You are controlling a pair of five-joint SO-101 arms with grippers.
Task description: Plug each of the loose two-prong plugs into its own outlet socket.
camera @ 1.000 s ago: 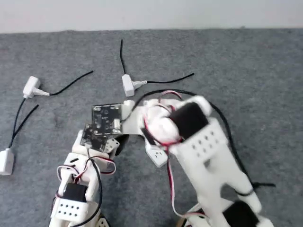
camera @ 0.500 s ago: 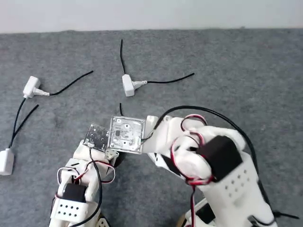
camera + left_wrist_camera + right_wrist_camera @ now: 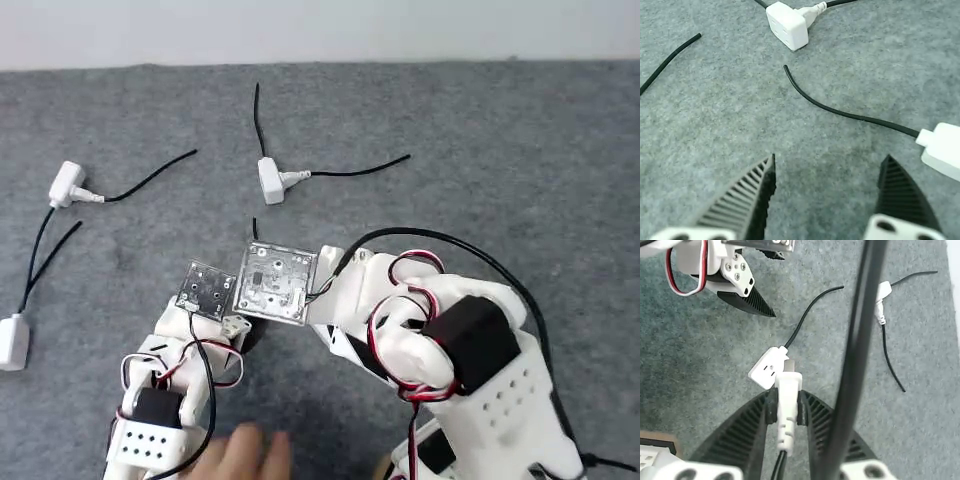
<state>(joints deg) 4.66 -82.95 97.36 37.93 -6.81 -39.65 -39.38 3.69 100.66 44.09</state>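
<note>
- Your right gripper (image 3: pixel 786 399) is clamped on the white two-prong plug (image 3: pixel 786 412). Its prongs point forward, just past the fingertips.
- The white outlet socket block (image 3: pixel 767 369) lies on the grey carpet (image 3: pixel 700 360) well below those prongs. It is turned askew to them, and the prongs look to point toward its edge rather than its slots.
- Your left gripper (image 3: pixel 829 165) hangs wide and empty over the carpet, with the socket off to one side of its jaws and out of its hold.
- Risk: nothing braces the socket, so a push would likely skid or spin it away on its black cord (image 3: pixel 807 315).
- Risk: pushing at this angle could lever the plug crooked between the fingers, or bend a prong.
- Since a second ago, the right wrist has drawn back toward its base and now covers the socket from above. Over the last half second it only nudged. The left arm has come down and a little sideways.
</note>
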